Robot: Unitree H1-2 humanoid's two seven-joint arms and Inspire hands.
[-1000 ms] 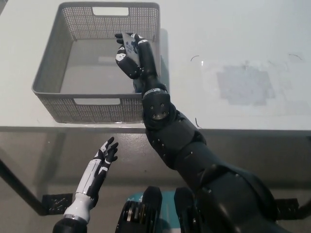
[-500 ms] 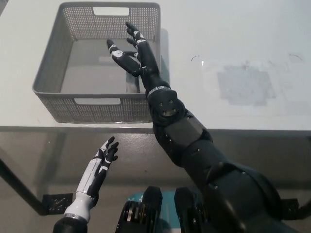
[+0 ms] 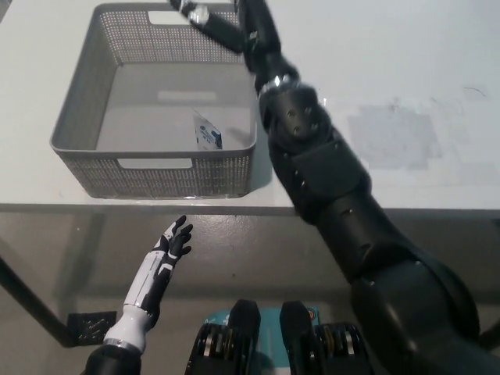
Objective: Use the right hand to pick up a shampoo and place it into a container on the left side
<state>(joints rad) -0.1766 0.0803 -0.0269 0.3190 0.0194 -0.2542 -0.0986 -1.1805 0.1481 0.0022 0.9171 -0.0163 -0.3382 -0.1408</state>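
Inside 1 grey basket (image 3: 86,101), 1 shampoo sachet (image 3: 208,130), right hand (image 3: 223,19) empty

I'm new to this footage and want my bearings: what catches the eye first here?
The black right arm runs diagonally up the picture, its hand open at the top edge above the far rim of the grey basket. A small white and blue shampoo sachet leans in the basket's near right corner. The white left hand rests open, low, in front of the table.

One grey basket (image 3: 86,125), one shampoo sachet (image 3: 208,131) inside it, one table (image 3: 391,70)
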